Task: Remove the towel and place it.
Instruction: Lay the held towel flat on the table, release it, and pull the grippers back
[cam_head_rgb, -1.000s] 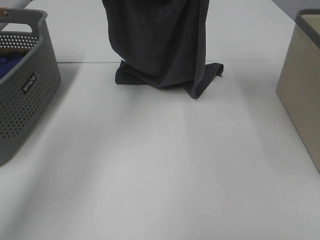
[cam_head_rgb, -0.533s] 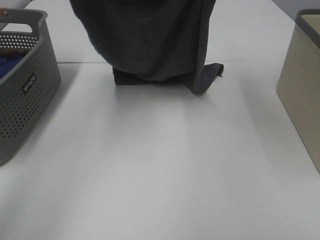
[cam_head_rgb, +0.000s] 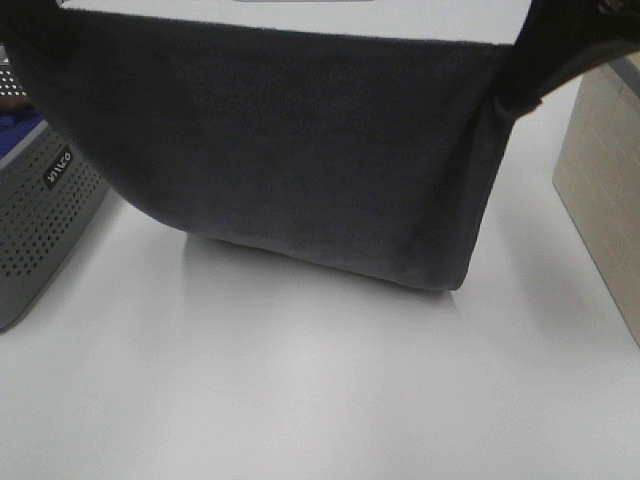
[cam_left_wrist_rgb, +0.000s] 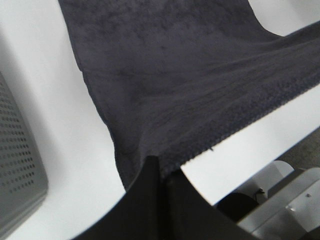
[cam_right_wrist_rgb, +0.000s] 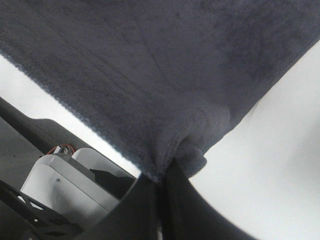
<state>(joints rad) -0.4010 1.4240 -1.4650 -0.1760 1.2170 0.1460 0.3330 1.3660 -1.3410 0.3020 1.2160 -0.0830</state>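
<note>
Outstretched towel (cam_head_rgb: 300, 150) over white table (cam_head_rgb: 300, 400)

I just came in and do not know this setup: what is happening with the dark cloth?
Two robot arms hold the dark grey towel stretched wide between them. The left gripper is shut on one upper corner, the right gripper on the other, so it hangs over the white table. A grey basket stands at the left, a beige bin at the right. The towel is not yet laid down.
</note>
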